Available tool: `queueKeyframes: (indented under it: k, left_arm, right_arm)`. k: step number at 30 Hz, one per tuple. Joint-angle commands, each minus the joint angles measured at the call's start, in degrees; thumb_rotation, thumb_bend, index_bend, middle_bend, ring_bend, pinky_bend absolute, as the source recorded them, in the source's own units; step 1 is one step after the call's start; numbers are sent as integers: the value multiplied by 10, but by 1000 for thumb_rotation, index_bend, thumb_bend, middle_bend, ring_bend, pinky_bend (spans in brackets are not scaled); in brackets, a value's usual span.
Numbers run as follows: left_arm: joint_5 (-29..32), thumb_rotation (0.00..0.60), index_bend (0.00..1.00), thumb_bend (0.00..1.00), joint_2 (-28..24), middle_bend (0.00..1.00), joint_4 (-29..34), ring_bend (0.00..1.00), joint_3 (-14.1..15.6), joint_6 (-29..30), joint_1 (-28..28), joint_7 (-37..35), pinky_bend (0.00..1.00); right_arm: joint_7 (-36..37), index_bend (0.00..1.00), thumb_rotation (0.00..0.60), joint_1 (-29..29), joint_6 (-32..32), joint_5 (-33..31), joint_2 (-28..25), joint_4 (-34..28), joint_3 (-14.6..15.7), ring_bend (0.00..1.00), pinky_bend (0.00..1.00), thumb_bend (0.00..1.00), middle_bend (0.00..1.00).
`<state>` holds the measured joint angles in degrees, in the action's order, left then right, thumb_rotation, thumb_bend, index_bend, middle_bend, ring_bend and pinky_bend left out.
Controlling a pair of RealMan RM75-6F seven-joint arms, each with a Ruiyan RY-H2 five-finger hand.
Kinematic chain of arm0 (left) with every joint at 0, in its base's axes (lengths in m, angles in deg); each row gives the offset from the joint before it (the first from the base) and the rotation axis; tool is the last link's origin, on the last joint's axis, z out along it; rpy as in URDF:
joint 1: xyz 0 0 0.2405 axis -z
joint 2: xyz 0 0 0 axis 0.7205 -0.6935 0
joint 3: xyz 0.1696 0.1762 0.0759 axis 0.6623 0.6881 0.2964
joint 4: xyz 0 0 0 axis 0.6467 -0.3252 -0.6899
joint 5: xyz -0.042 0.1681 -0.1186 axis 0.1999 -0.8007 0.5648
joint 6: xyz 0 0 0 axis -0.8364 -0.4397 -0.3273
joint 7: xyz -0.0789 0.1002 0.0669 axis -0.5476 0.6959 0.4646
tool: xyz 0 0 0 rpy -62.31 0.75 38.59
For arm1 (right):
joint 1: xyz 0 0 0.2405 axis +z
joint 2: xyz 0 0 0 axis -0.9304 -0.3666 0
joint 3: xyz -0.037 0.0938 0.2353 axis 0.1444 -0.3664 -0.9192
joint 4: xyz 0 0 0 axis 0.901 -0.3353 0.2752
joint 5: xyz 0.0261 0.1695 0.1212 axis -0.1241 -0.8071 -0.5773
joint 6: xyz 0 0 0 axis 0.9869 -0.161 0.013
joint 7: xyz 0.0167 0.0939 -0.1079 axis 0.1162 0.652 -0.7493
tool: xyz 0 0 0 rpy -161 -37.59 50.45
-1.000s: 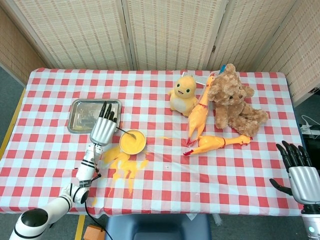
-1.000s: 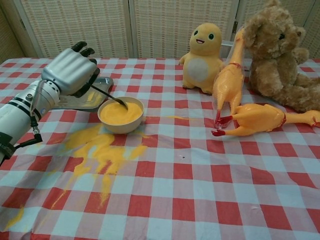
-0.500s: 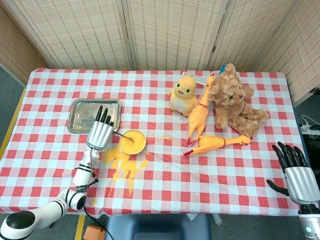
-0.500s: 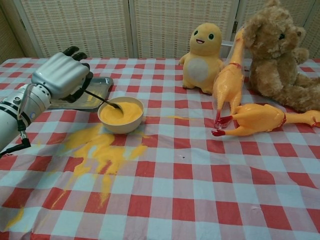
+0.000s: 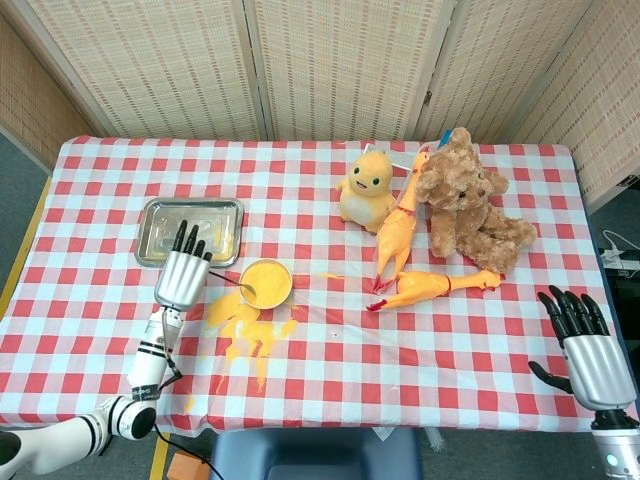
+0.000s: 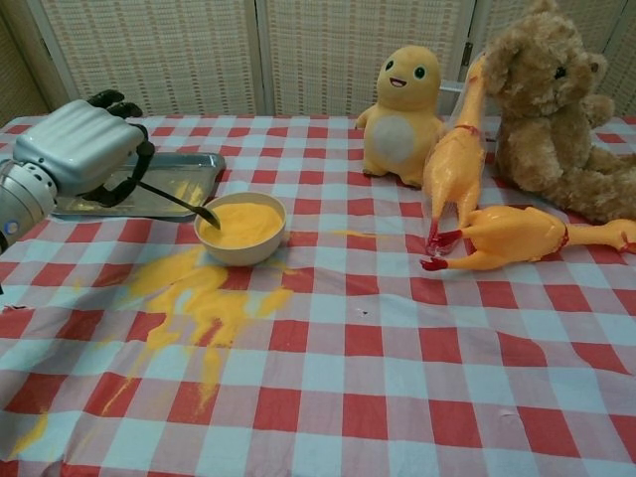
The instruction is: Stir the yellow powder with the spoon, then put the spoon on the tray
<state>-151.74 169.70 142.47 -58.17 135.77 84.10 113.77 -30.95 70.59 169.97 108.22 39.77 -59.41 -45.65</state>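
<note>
A white bowl (image 6: pixel 241 228) of yellow powder (image 5: pixel 266 283) stands left of the table's middle. My left hand (image 6: pixel 82 153) (image 5: pixel 179 277) hovers just left of it and holds a dark spoon (image 6: pixel 180 202) by the handle. The spoon's tip lies at the bowl's left rim, over the powder. Behind the hand lies the steel tray (image 5: pixel 190 231) (image 6: pixel 181 185), with some yellow dust in it. My right hand (image 5: pixel 586 344) hangs open beyond the table's front right corner, holding nothing.
Spilled yellow powder (image 6: pixel 199 308) spreads over the checked cloth in front of the bowl. A yellow plush toy (image 5: pixel 366 186), a brown teddy bear (image 5: pixel 470 200) and two rubber chickens (image 5: pixel 397 225) (image 5: pixel 435 288) occupy the right half.
My left hand has drawn back to the left and toward me with the spoon, pulling its tip from the bowl's middle to the left rim. The right hand sank slightly.
</note>
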Motion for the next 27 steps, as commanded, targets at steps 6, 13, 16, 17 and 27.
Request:
queueKeyframes:
  k: [6, 13, 16, 17, 27]
  left_arm:
    - [-36, 600, 840, 821, 25, 311, -56, 78, -22, 24, 27, -87, 0]
    - [-22, 600, 840, 818, 42, 315, -110, 78, -47, 6, 46, -152, 0]
    - [37, 600, 840, 819, 40, 318, -178, 78, -90, -64, 69, -186, 0]
    - [47, 600, 840, 819, 46, 319, -213, 78, -96, -86, 79, -197, 0]
    - [62, 600, 840, 808, 107, 322, -486, 78, -76, -226, 117, -278, 0]
  right_arm:
    - [6, 0, 600, -1, 2, -1, -3, 1, 0, 0, 0, 74, 0]
    - [11, 0, 600, -3, 4, -7, -6, 2, -3, 0, 0, 74, 0]
    - [11, 0, 600, -4, 4, -18, -7, 5, -8, 0, 0, 74, 0]
    - [10, 0, 600, -4, 3, -22, -6, 5, -9, 0, 0, 74, 0]
    - [-11, 0, 600, -3, -2, -41, 3, 10, -16, 0, 0, 74, 0]
